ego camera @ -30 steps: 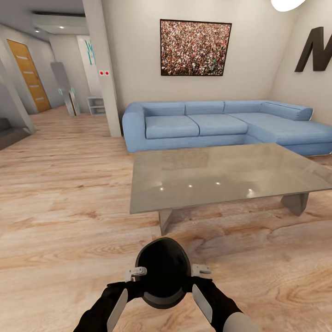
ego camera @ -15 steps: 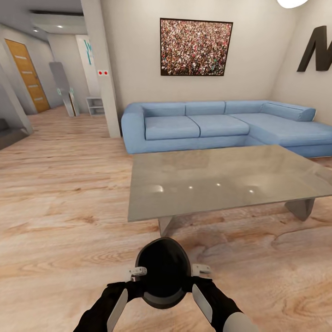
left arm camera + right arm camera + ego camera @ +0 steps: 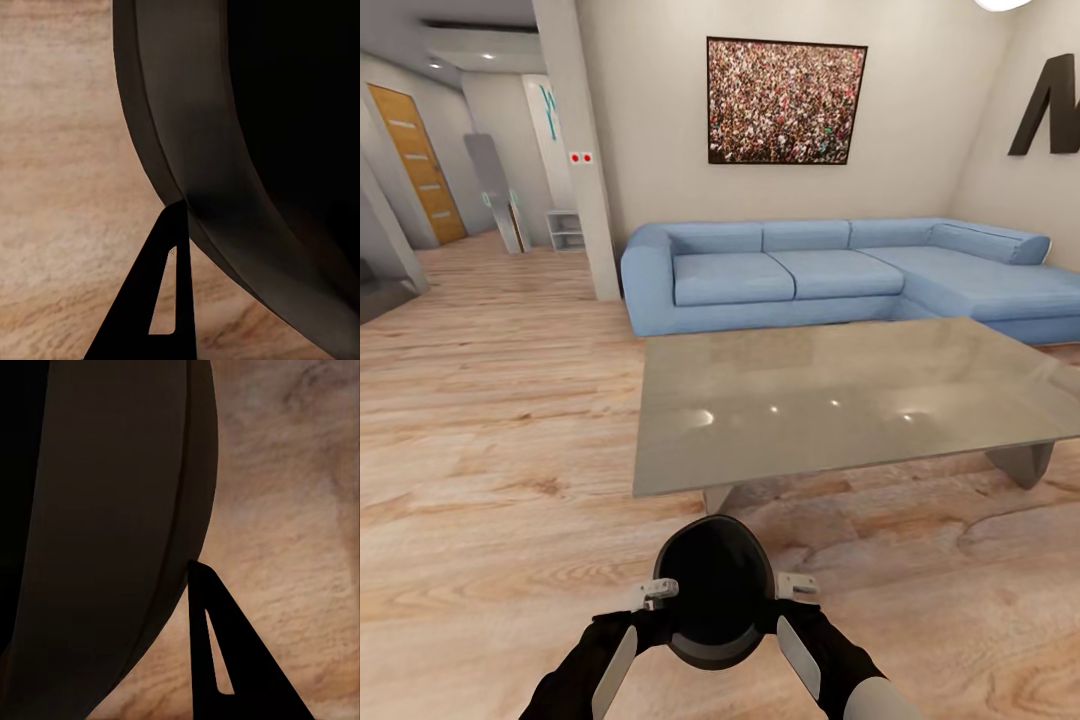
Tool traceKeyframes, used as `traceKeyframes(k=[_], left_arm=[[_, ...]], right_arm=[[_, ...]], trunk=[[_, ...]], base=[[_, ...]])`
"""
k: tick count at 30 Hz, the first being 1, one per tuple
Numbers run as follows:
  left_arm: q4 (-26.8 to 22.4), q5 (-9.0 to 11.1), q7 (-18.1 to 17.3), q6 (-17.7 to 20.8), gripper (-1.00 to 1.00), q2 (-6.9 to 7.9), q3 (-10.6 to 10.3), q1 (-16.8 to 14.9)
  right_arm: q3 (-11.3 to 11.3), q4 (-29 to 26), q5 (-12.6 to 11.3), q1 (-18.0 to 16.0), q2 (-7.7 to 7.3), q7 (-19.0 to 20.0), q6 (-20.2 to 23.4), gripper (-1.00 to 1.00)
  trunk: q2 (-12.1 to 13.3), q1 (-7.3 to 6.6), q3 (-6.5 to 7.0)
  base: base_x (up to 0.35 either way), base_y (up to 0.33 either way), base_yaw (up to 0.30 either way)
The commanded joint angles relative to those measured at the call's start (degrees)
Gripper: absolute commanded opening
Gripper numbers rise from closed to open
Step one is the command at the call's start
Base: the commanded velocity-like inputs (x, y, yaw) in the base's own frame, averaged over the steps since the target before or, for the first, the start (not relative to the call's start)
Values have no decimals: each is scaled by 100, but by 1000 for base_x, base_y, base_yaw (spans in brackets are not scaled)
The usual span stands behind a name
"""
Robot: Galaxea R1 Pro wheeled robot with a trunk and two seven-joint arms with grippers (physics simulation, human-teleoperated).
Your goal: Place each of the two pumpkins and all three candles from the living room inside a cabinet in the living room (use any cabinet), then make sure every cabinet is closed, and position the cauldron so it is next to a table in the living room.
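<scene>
A black round cauldron (image 3: pixel 712 590) hangs low in front of me over the wood floor, held by its rim from both sides. My left gripper (image 3: pixel 658 593) is shut on its left rim and my right gripper (image 3: pixel 794 586) on its right rim. In the left wrist view a dark finger (image 3: pixel 163 300) touches the cauldron's outer wall (image 3: pixel 247 150). The right wrist view has the same: a finger (image 3: pixel 217 660) against the wall (image 3: pixel 97 525). The grey glass-topped table (image 3: pixel 840 400) stands just beyond the cauldron, its near-left corner closest. Pumpkins, candles and cabinet are out of view.
A blue corner sofa (image 3: pixel 810 275) runs behind the table. A pale pillar (image 3: pixel 575 150) stands left of the sofa. Open wood floor (image 3: pixel 490 420) stretches left toward a hallway with an orange door (image 3: pixel 410 165) and a small white shelf (image 3: pixel 568 230).
The whole view has crept forward: table and sofa sit a little closer and larger. The cauldron and both grippers keep the same place in the picture.
</scene>
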Motion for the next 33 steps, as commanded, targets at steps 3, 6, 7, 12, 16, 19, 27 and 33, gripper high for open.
traceKeyframes(k=[3, 6, 7, 12, 16, 19, 27, 33], left_arm=[[-4, -8, 47, 29, -100, 0, -26, -3], [-4, -8, 47, 29, -100, 0, -26, -1], [-4, -8, 47, 29, -100, 0, -26, -1], [-4, -8, 47, 29, -100, 0, -26, -2], [-4, -8, 48, 28, -100, -1, -20, -1], [-4, -8, 47, 29, -100, 0, -19, -4], [-4, -8, 47, 29, -100, 0, -17, -1], [-4, -8, 47, 29, -100, 0, -17, -1]], right_arm=[[88, -131, -156, -4, 13, 124, 5, -100], [88, -131, -156, -4, 13, 123, 5, -100], [88, -131, -156, -4, 13, 125, 5, -100], [88, -131, -156, -4, 13, 127, 5, -100], [88, -131, -156, -4, 13, 125, 5, -100], [88, -131, -156, -4, 13, 125, 5, -100], [88, -131, -156, -4, 13, 128, 5, -100], [88, -131, -156, -4, 13, 128, 5, -100]], trunk=[[-3, 0, -5], [-3, 0, -5], [-3, 0, -5], [-3, 0, -5], [-3, 0, -5], [-3, 0, -5], [-11, 15, -138], [-19, 31, -271]], base=[[120, 0, 0], [119, 0, 0], [117, 0, 0], [73, 0, 0], [11, 0, 0], [2, 0, 0], [0, 0, 0], [0, 0, 0]])
